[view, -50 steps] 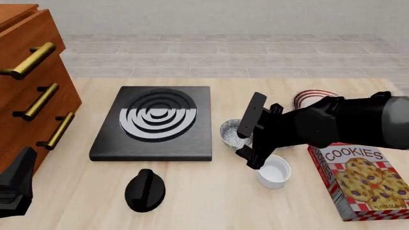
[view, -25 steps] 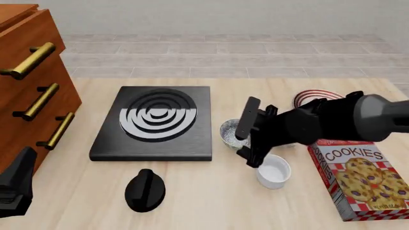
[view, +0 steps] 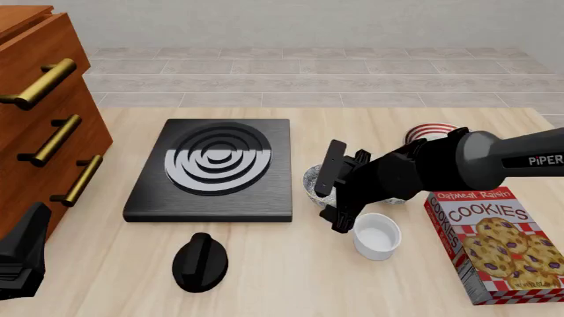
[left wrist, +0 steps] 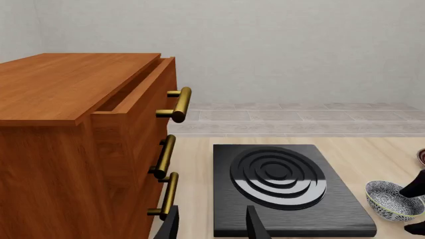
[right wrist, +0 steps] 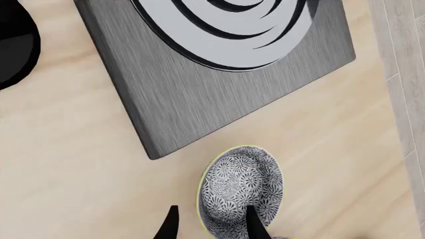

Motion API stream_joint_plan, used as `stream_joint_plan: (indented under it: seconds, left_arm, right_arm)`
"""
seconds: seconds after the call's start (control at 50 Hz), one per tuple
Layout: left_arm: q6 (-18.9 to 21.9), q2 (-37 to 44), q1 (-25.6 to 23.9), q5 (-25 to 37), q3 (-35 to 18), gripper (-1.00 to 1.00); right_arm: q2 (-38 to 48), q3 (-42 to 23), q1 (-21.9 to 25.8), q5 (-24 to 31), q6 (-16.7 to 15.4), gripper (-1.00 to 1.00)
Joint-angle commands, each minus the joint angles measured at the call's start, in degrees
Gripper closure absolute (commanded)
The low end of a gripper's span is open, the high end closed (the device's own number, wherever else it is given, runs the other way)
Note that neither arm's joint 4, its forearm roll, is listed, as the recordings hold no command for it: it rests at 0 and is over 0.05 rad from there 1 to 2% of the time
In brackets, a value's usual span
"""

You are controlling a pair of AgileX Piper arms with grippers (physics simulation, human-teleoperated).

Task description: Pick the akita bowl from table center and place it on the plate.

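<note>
The akita bowl (view: 312,184) (right wrist: 242,189), speckled grey-white, stands upright on the table just right of the black stove slab. My right gripper (view: 331,191) (right wrist: 212,230) is open and low over it. In the right wrist view one finger hangs over the bowl's inside and the other outside its rim, so the wall lies between them. The bowl (left wrist: 393,199) also shows in the left wrist view. Only part of the striped plate (view: 431,131) shows, behind the right arm. My left gripper (view: 22,259) (left wrist: 212,229) is open and empty at the near left, by the cabinet.
A black stove slab (view: 211,170) with ring pattern lies left of the bowl. A black knob (view: 200,262) sits nearer. A white cup (view: 377,236) stands just below the right gripper, with a cookies box (view: 493,244) beside it. A wooden drawer cabinet (view: 39,112) stands at the left.
The right arm has dropped lower and its gripper has shifted a little left, closing in around the bowl. The left arm and the objects have not moved.
</note>
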Motion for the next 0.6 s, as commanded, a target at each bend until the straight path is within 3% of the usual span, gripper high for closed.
stream_joint_plan:
  seconds: [0.02,0.58,0.6]
  left_arm:
    - [0.00,0.00,0.00,0.00,0.00,-1.00]
    - [0.00,0.00,0.00,0.00,0.00,-1.00]
    - [0.00,0.00,0.00,0.00,0.00,-1.00]
  right_arm:
    - [1.69,-0.73,1.07,-0.12,1.10,-1.00]
    - [4.11,-1.50,2.03,-1.14,1.84,-1.00]
    - [3.99,-1.22,2.51,-1.31,1.72,1.00]
